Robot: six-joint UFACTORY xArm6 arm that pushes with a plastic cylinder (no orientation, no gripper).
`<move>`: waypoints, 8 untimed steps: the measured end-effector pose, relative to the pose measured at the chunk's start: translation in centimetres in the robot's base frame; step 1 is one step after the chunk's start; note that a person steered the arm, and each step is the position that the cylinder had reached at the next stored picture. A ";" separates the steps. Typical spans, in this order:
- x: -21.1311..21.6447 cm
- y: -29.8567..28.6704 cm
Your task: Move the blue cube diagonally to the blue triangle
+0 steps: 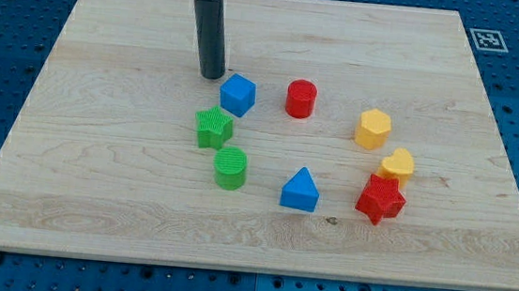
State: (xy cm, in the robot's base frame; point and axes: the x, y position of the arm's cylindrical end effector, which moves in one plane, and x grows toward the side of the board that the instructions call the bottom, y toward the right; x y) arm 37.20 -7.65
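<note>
The blue cube (238, 95) sits on the wooden board a little above the middle. The blue triangle (300, 190) lies below and to the right of it, near the board's middle. My tip (212, 75) rests on the board just to the upper left of the blue cube, a small gap away from it. The dark rod rises from the tip to the view's top.
A green star (213, 127) and a green cylinder (230, 167) lie just below the blue cube. A red cylinder (300, 99) is to its right. A yellow hexagon (373, 129), a yellow heart (396, 164) and a red star (380, 198) lie further right.
</note>
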 end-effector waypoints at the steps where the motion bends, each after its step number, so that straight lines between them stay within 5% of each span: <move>1: 1.5 1.0; 5: 2.8 3.4; 8: 5.1 -1.3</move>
